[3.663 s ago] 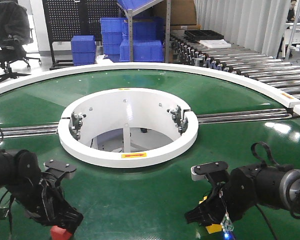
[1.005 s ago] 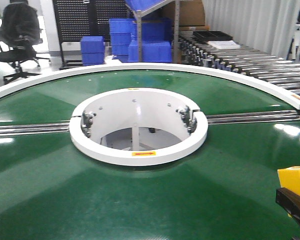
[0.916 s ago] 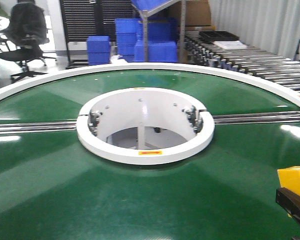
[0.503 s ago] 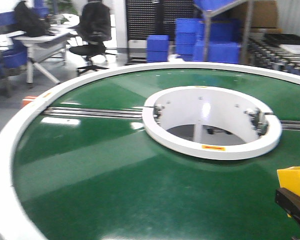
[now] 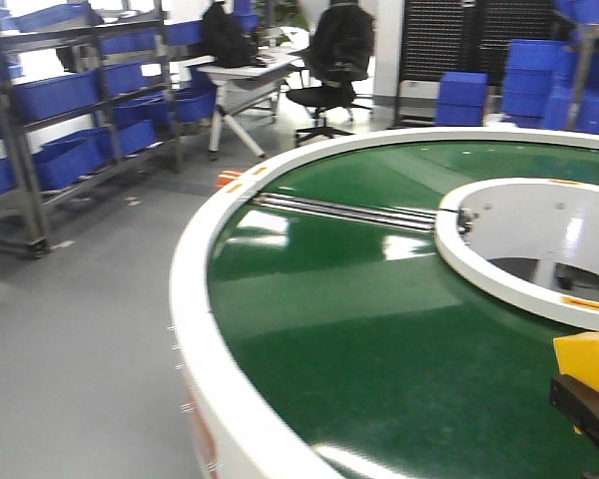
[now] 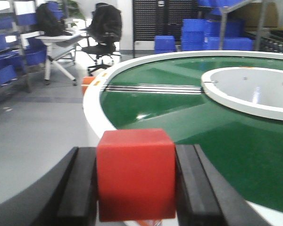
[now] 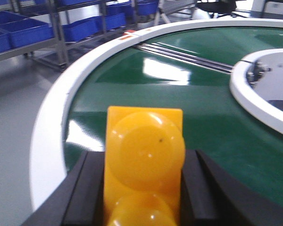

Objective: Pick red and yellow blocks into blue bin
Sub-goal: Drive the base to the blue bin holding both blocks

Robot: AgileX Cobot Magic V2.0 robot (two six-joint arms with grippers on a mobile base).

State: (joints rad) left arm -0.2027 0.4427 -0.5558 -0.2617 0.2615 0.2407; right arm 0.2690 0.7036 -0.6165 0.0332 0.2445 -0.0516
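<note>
Clamping the red cube [image 6: 135,173] from both sides, the left gripper [image 6: 135,190] has its two black fingers [image 6: 82,188] pressed flat against the cube's faces; only the left wrist view shows this hold. The right wrist view shows the yellow brick [image 7: 144,160], round studs toward the camera, pinched in the same way between the narrowed jaws of the right gripper [image 7: 142,193]. The front view catches just a corner of that brick at its right edge, on the near side of the white ring [image 5: 509,269], with a dark piece of the gripper directly under it; the grip cannot be judged from there.

Around the ring lies the glossy green table [image 5: 379,329], streaked with light; metal rails [image 5: 349,212] run from the ring out to the white outer rim [image 5: 205,329]; past the rim is grey floor [image 5: 80,329]. Farthest left of the ring stands a metal rack [image 5: 20,150] loaded with blue crates [image 5: 65,95]; a desk [image 5: 242,72] and a black office chair [image 5: 329,60] stand behind the table; more stacked crates and a black panel [image 5: 444,35] sit behind the ring.
</note>
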